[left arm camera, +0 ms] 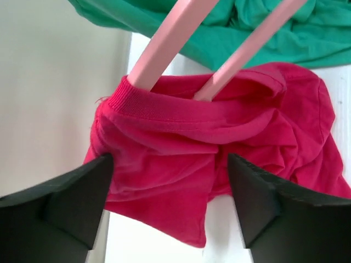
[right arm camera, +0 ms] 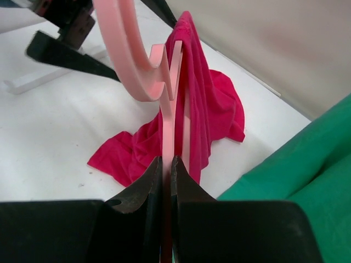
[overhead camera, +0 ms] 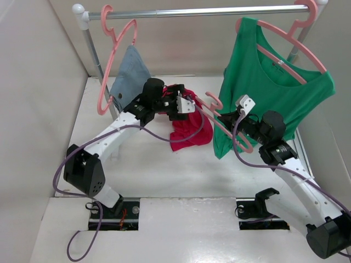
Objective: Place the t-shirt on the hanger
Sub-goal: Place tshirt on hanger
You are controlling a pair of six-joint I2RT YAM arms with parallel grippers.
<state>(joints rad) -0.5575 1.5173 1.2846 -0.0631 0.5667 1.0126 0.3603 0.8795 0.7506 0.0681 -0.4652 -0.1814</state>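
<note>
**Hanger tip in the neck, shirt still to be drawn on**

On the left, the left gripper (left arm camera: 170, 161) hangs with its jaws spread wide either side of the t-shirt (overhead camera: 189, 134), holding nothing. The shirt lies bunched on the table (overhead camera: 142, 170) between the two arms. Its collar (left arm camera: 148, 107) is raised on one end of the hanger (right arm camera: 167, 109), whose pink bars poke into the neck opening. Further right, the right gripper (right arm camera: 166, 164) is clenched on the hanger near its hook. Threading looks underway. Next, I'd judge, the left jaws must pinch the collar and draw it along while the right holds steady.
</note>
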